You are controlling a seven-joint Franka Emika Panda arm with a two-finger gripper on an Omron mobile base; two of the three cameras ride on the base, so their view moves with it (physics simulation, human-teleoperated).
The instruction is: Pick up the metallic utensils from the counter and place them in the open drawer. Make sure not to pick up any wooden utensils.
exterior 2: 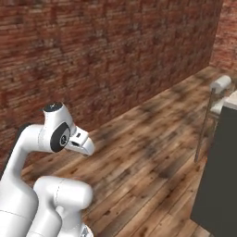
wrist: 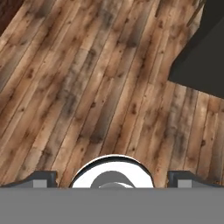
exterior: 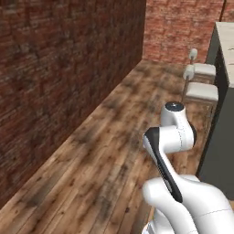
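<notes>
The gripper (wrist: 112, 179) is hanging with jaws spread wide and holding nothing over bare wooden floor (wrist: 87, 87), while the counter (exterior: 226, 45), its long axis running away along the right edge, is standing well apart.

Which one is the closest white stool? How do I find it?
Look along the dark counter on the right, over the wooden floor. White stools stand beside it in a row. The closest stool sits lowest in the left base view, just beyond the robot's arm.
</notes>
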